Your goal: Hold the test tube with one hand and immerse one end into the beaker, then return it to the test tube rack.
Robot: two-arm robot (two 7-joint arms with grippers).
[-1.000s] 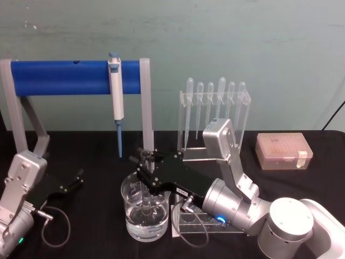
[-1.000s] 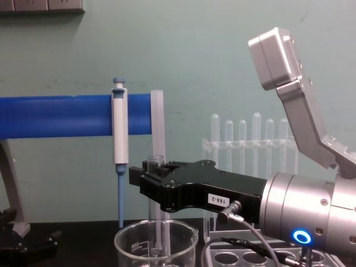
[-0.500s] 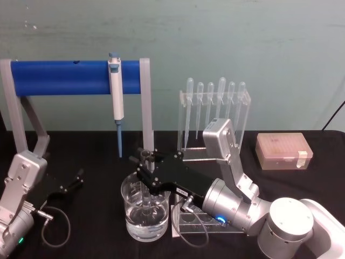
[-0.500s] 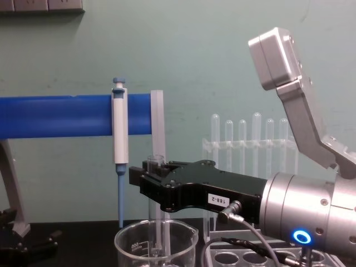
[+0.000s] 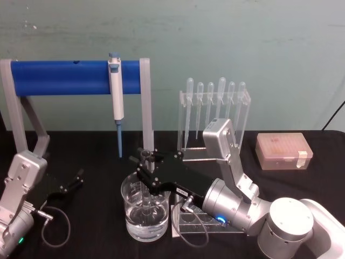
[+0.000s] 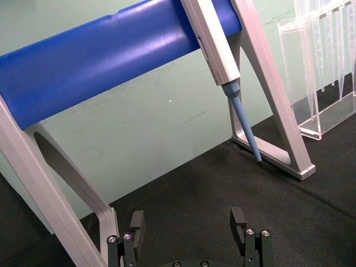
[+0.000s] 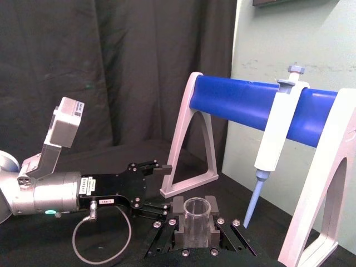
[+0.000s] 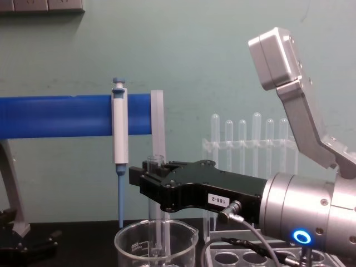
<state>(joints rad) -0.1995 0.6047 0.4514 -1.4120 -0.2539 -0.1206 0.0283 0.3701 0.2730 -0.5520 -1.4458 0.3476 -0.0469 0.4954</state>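
While the right gripper [image 5: 145, 163] clamps it just under its open rim, the test tube [image 8: 156, 161] stands upright over the beaker [image 5: 128, 216], with its lower length down inside the glass wall. The tube is a clear, finger-thick glass cylinder, much narrower than the beaker.

The head view looks down into the beaker and shows clear water [image 5: 145, 225] in its lower part. The tube's rounded end is close to the surface, but I cannot tell whether it is wet. The chest view gives the side profile instead: the rim pokes above the black fingers, and the shaft runs straight down behind the beaker's spouted lip. The right wrist view looks along the fingers and shows both pads pressed to the tube's sides.

Just beside the beaker, on the robot's right and under the right wrist, sits the clear test tube rack [image 5: 210, 222]. The holes that show are empty.

The left gripper [image 6: 187, 222] lies low on the black table [image 5: 97, 151] at the robot's left, well apart from the beaker. Its fingers are spread with nothing between them.

Farther back stands a frame with a blue bar [image 5: 59, 77], and a white-and-blue pipettor [image 5: 115, 91] hangs from the bar. To its right a clear stand [image 5: 186, 124] holds six plastic pipettes [image 5: 221, 94]. A tan lidded box [image 5: 283, 151] sits beyond that.
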